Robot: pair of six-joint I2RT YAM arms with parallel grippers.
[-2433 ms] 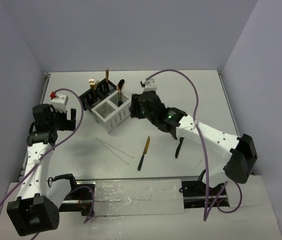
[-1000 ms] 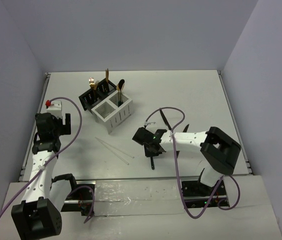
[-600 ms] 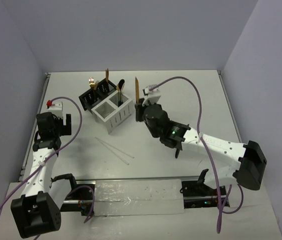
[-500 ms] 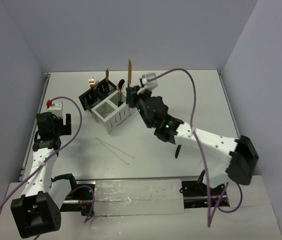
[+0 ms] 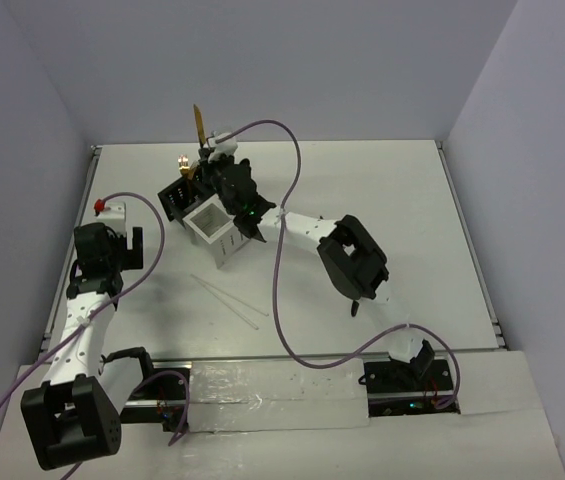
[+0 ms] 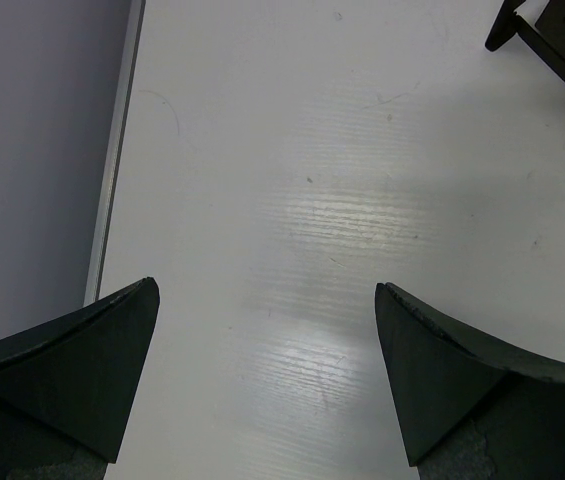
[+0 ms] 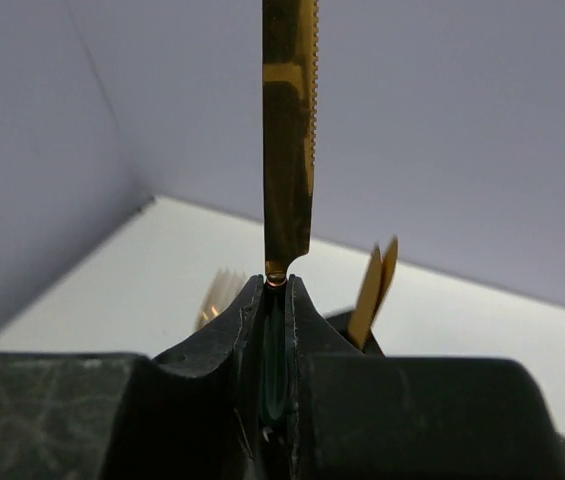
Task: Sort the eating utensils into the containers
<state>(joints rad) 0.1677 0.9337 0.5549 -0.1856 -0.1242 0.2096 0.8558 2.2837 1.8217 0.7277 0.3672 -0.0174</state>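
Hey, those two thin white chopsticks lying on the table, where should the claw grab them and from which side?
Grip the two thin white chopsticks near their middle, coming straight down from above. They lie flat and slanted on the white table, close together, so the open left claw, probably the nearer one, should close across their slim width.

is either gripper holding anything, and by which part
The right gripper holds the gold-bladed knife by its dark green handle, just below the blade. The left gripper is open and empty.
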